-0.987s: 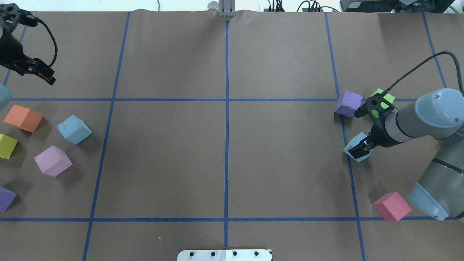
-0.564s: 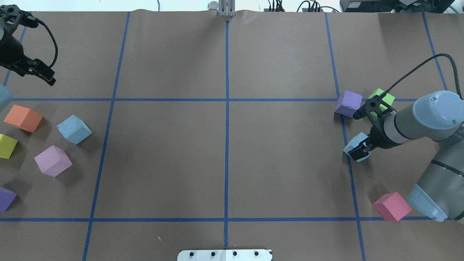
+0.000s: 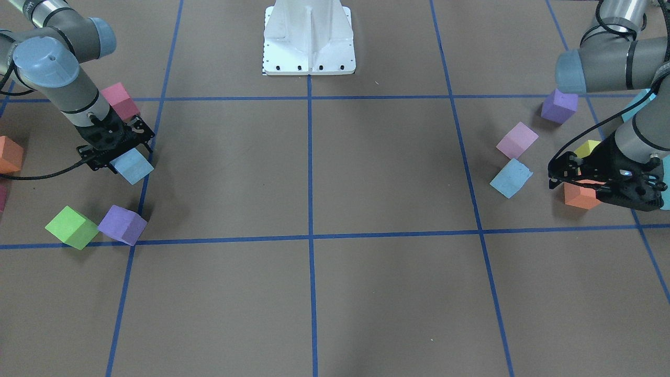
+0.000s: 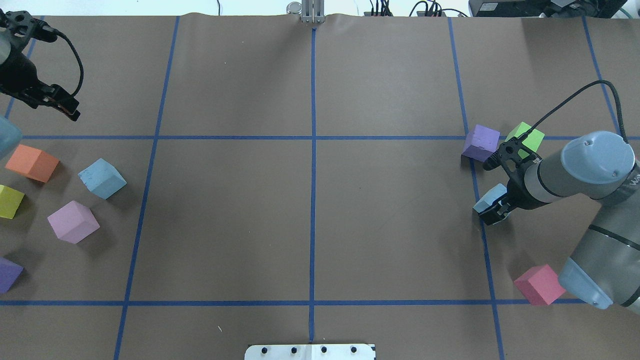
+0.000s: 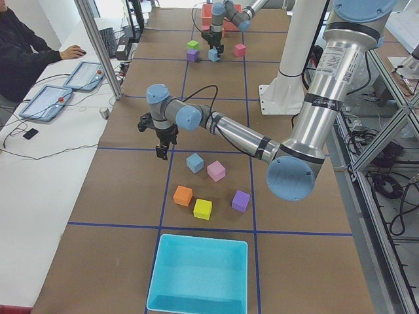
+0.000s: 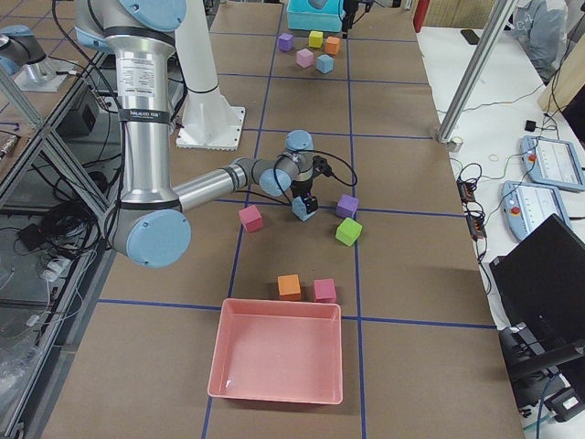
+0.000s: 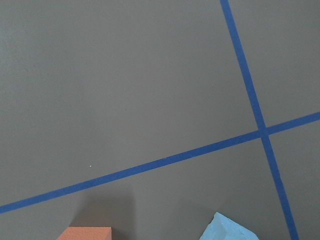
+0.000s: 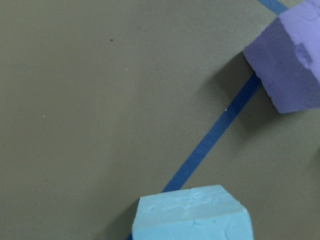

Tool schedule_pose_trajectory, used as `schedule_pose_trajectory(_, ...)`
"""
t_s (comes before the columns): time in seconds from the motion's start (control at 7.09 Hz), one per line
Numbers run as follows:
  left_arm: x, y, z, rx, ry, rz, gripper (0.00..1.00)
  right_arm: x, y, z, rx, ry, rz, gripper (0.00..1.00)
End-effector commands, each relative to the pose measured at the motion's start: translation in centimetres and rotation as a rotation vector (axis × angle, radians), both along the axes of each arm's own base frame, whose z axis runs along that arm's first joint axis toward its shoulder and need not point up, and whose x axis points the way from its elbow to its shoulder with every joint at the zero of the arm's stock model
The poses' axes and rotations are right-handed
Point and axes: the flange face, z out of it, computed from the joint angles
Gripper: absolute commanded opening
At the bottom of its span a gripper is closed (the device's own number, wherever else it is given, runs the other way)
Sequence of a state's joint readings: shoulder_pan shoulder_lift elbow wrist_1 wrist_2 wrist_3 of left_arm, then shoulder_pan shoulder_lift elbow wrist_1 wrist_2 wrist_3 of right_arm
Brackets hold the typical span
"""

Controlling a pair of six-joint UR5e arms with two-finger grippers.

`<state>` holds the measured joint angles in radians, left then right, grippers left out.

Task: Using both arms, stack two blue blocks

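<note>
One pale blue block rests on the table at the right, on a blue tape line. My right gripper is down over it, jaws open on either side of the block; the block also shows in the front view and at the bottom of the right wrist view. The other blue block lies free at the left and shows in the front view. My left gripper hangs open and empty above the table, well beyond that block.
Near the right gripper lie a purple cube, a green cube and a pink cube. At the left lie orange, yellow, lilac and purple cubes. A teal box stands at the left end.
My right gripper has shifted slightly left and lower over the blue block, which has stayed in place. My left gripper has barely moved.
</note>
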<state>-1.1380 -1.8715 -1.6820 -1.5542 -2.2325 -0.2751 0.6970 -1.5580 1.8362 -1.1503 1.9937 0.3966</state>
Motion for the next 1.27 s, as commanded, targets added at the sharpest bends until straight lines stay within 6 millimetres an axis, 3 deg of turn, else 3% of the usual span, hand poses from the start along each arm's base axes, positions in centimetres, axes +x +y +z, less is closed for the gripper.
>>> schedule_pose_trajectory(0.0,1.1,0.4,0.0,-0.008,0.001,0.009,0.99,-0.2,-0.1,0.1,0.002,0.002,-0.006,0.82)
schedule_pose_trajectory(0.42,1.5,0.5,-0.1,-0.005,0.002,0.015,0.99,-0.2,0.0,0.4,-0.002,0.002,-0.016,0.65)
schedule_pose_trajectory(0.71,4.3,1.6,-0.2,-0.011,0.012,0.031,0.99,-0.2,-0.2,-0.4,-0.001,-0.009,-0.015,0.55)
schedule_pose_trajectory(0.99,4.8,2.8,1.2,0.035,0.035,0.043,0.98,1.5,-1.3,-1.2,-0.03,-0.035,-0.001,0.53)
schedule_pose_trajectory(1.13,5.3,3.7,2.4,0.077,0.036,0.05,0.98,1.8,-2.2,-2.8,-0.041,-0.043,0.01,0.53)
